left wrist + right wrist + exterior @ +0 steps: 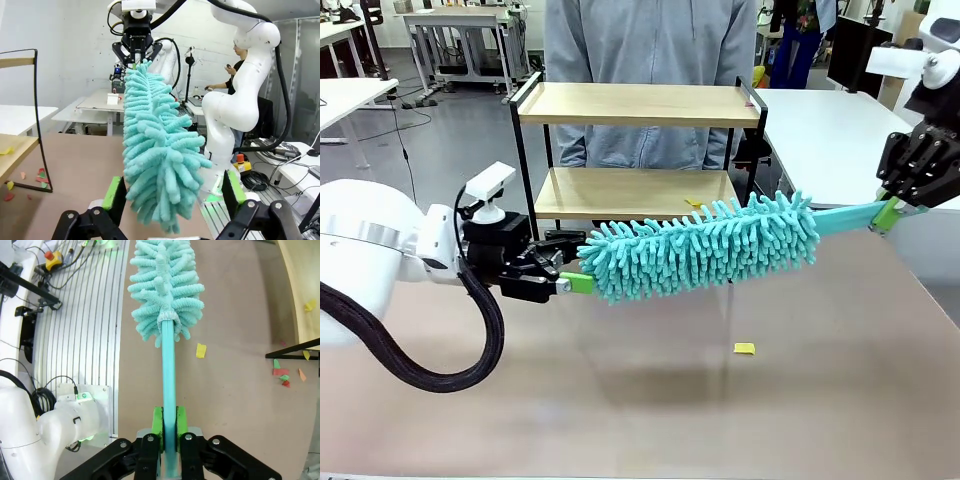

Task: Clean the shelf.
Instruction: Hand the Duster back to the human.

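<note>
The shelf [640, 105], two light wooden boards in a black frame, stands at the table's far middle. In front of it a teal fluffy duster [700, 245] hangs level above the table. My right gripper [890, 212] is shut on its teal handle [169, 370] at the right. At the left my left gripper [575, 275] stands open, its green pads [112, 192] on either side of the duster's tip [155, 150] without pressing it. The right wrist view looks along the handle from my right gripper [169, 422] to the duster head [165, 285], with the shelf [305, 285] at the right edge.
A yellow scrap [744, 348] lies on the brown table top, and another [695, 203] on the lower board. Several coloured scraps [282, 375] lie by the shelf's foot. A person [650, 40] stands right behind the shelf. White tables stand to both sides.
</note>
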### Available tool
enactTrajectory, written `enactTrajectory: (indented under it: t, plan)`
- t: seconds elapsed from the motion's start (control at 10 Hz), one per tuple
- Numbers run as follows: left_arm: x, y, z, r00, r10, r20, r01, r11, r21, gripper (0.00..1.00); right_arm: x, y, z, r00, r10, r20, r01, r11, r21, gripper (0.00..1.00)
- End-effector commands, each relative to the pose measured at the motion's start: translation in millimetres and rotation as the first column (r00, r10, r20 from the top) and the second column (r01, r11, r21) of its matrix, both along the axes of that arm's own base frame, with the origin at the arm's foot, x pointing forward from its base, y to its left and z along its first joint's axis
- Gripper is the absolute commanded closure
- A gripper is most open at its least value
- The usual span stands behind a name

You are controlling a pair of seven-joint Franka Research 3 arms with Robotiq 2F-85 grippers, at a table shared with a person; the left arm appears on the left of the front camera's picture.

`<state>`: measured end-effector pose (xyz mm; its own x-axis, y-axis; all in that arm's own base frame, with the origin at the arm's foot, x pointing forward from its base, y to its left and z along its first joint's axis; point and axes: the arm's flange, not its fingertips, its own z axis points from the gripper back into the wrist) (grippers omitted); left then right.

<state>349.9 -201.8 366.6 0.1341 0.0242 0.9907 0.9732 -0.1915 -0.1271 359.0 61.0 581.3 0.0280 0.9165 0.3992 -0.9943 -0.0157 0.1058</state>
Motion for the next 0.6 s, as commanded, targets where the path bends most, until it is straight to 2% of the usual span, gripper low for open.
enactTrajectory:
  t: [0.0,0.5]
  plan:
    - [-38.3,-6.1,-6.9,0.999,0.032,-0.001,-0.032,0.999,-0.012,0.0,-2.9,-1.5,-2.8,1.0,0.021,0.013,-0.022,0.999,0.04,0.87]
    - [-37.0,-31.2,-6.1,1.0,0.015,-0.003,-0.016,0.998,-0.056,0.0,-2.9,-1.5,-2.8,1.0,0.021,0.013,-0.022,0.999,0.04,0.87]
